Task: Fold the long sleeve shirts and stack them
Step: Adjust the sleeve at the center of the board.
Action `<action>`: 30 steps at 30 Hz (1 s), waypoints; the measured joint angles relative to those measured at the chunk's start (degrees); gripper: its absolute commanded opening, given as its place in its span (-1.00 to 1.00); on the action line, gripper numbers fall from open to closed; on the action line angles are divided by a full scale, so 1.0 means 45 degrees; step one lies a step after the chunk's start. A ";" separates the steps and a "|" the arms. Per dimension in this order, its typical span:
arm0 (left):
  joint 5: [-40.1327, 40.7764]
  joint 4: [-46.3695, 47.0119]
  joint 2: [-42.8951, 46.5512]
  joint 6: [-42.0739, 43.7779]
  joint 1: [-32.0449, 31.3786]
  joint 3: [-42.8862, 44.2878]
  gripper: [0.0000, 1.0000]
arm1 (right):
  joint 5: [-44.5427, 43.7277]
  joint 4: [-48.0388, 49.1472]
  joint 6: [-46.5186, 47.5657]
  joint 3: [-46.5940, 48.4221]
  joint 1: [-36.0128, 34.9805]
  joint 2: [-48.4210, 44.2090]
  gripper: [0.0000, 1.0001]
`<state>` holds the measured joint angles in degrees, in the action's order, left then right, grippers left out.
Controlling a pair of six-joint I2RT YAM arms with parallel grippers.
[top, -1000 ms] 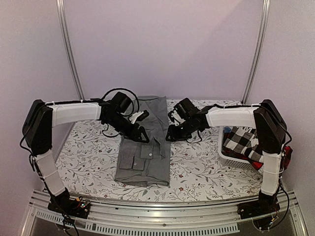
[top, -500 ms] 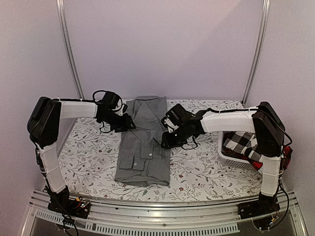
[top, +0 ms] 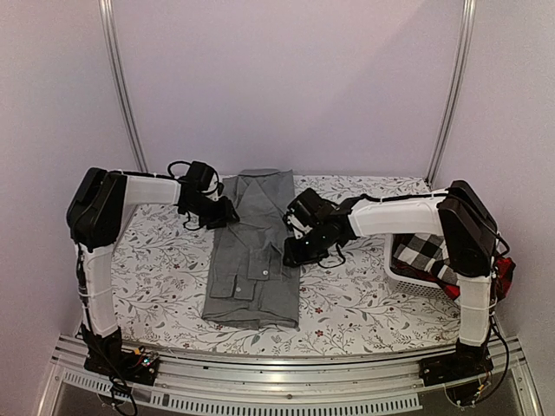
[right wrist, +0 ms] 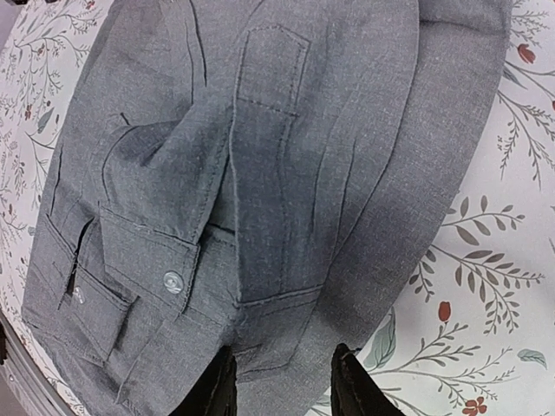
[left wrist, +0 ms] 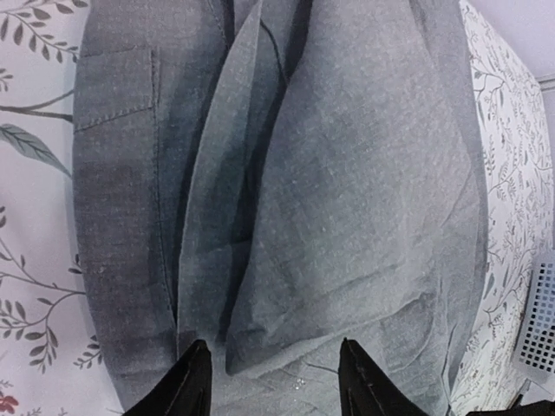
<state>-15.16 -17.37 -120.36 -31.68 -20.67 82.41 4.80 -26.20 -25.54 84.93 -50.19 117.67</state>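
Observation:
A grey long sleeve shirt [top: 254, 264] lies folded into a long strip down the middle of the flowered table [top: 364, 303], cuffs and buttons on top near the front. My left gripper [top: 227, 213] hovers at the strip's far left edge. In the left wrist view its jaws [left wrist: 270, 368] stand open over a loose fold of grey cloth [left wrist: 347, 173]. My right gripper [top: 291, 251] is at the strip's right edge, open [right wrist: 284, 374] just above the grey cloth [right wrist: 286, 156] by a buttoned cuff. Neither gripper pinches anything.
A white basket [top: 401, 274] stands at the table's right side. It holds a black-and-white checked shirt [top: 429, 247], and a red-and-black one [top: 501, 277] hangs over its right side. The basket's corner [left wrist: 538, 321] shows in the left wrist view. Rails run along the near edge.
The left gripper has drawn back from over the shirt's middle to its far left edge, its jaws narrowing somewhat. The right gripper has slid left and nearer, onto the shirt's right edge.

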 measured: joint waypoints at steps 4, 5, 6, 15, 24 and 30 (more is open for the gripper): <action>-0.0146 0.0243 -0.0296 -0.0126 0.0068 0.0291 -0.41 | -0.0005 -0.0029 -0.0019 0.0058 -0.0087 0.0131 -0.23; -0.0194 0.0272 -0.0355 -0.0155 0.0073 0.0340 -0.49 | -0.0005 -0.0044 -0.0019 0.0073 -0.0102 0.0189 -0.22; -0.0228 0.0321 -0.0393 -0.0204 0.0073 0.0374 -0.59 | -0.0005 -0.0078 -0.0024 0.0097 -0.0121 0.0248 -0.21; -0.0457 0.0447 -0.0476 -0.0262 0.0151 0.0787 -1.00 | -0.0063 -0.0340 -0.0029 0.0427 -0.0321 0.0665 -0.18; -0.0544 0.0369 -0.0476 -0.0112 0.0563 0.1059 -1.00 | -0.0457 -0.0753 -0.0029 0.1078 -0.0670 0.1151 -0.25; -0.0617 0.0350 -0.0544 0.0039 0.0597 0.1277 -1.00 | -0.0627 -0.0874 -0.0097 0.1166 -0.0680 0.1472 -0.30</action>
<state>-17.93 -15.79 -122.80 -31.51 -17.98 88.16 1.98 -30.13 -25.98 90.17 -53.25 124.29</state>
